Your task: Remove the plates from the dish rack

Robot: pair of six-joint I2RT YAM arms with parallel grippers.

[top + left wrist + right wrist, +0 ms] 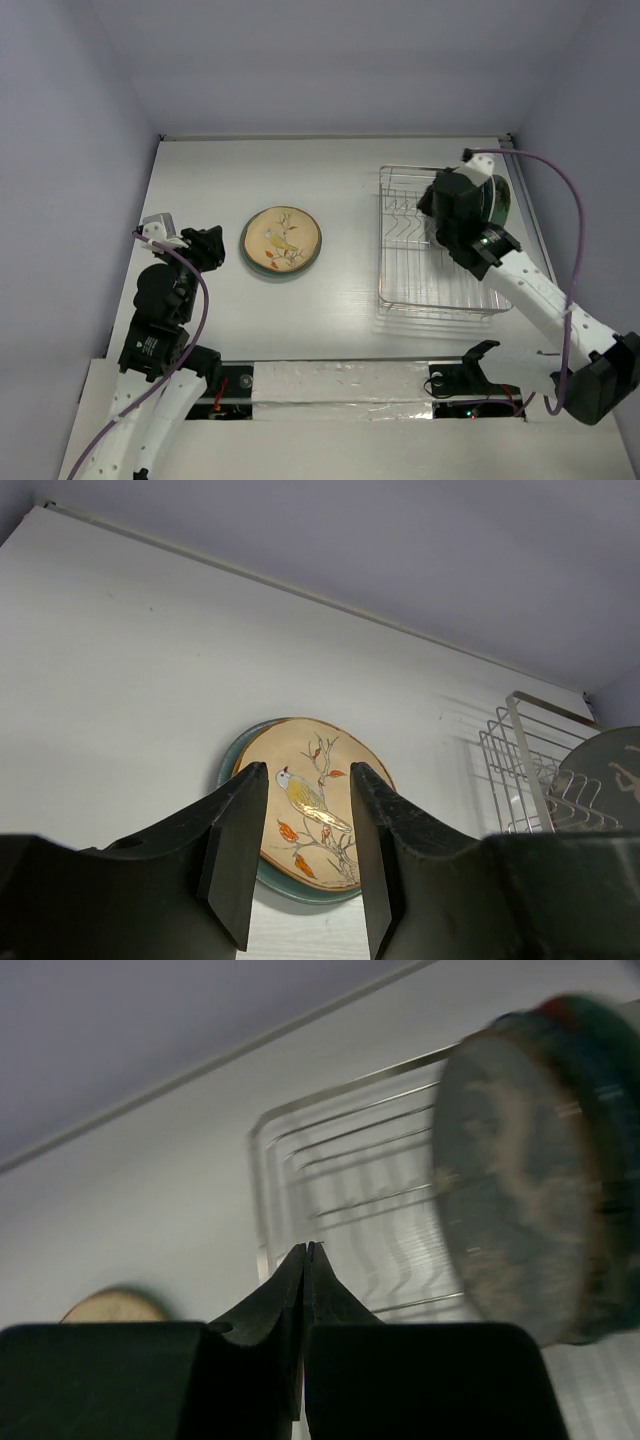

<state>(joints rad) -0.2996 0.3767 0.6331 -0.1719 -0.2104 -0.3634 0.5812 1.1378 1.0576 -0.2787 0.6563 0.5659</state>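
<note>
"At the near edge of the table, what does the overhead view show?"

"Both arm bases, side by side. The left arm (pixel 150 340) bends in over the left side of the white table (pixel 200 180), and the left gripper (pixel 307 775) hangs above it with its jaws partly apart and nothing between them."

"And just beyond those jaws?"

"A cream bird plate (pixel 310 810), painted with a yellow bird on a branch with red leaves. It lies flat on the table, left of the dish rack (pixel 440 250) and apart from it. A teal edge shows around it; whether that is its own rim or a second plate underneath, I cannot tell."

"Where is the right arm?"

"The right arm (pixel 540 300) reaches from the near right corner across the rack. From its wrist, the right gripper (pixel 308 1247) has its fingers pressed tip to tip, holding nothing, over the rack's wire base."

"And the plates not yet unloaded?"

"The plates (pixel 520 1180) stand on edge at the far right end of the rack, right of the closed fingers and clear of them. That view is blurred. A grey face with a pale pattern shows in front, with teal and a trace of red at the rims behind."
</note>
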